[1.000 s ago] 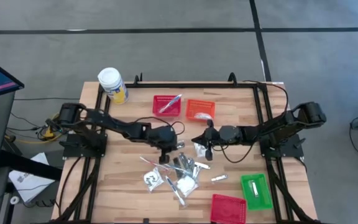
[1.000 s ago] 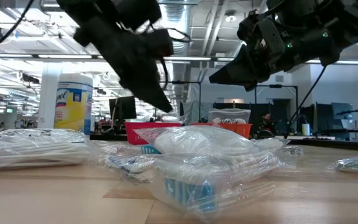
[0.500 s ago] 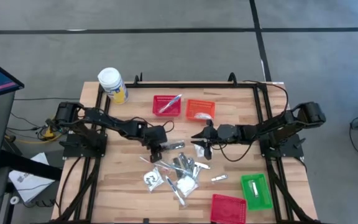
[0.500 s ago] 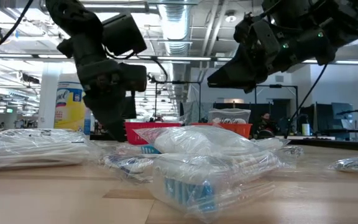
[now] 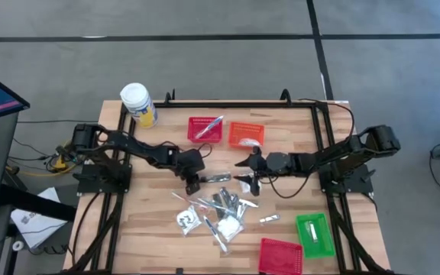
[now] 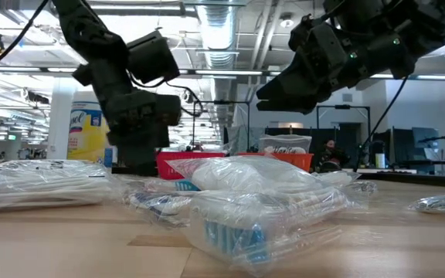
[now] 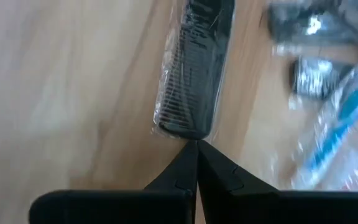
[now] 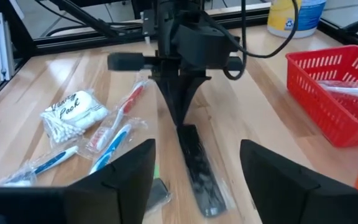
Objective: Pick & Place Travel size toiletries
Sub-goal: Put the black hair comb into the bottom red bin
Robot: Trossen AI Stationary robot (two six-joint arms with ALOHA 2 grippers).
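Your left gripper [image 7: 194,163], fingers pressed shut, has its tip at one end of the wrapped black comb [image 7: 194,74] near the table's [image 5: 151,229] centre, probably to nudge it free of the toiletry pile [image 5: 216,214]. Your right gripper [image 5: 249,169] hangs spread wide and empty, facing the comb.

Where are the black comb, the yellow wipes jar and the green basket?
black comb [image 7: 192,74], left wrist view, middle of its wrapped body
yellow wipes jar [image 5: 135,96], high view, its white lid
green basket [image 5: 326,238], high view, its right rim
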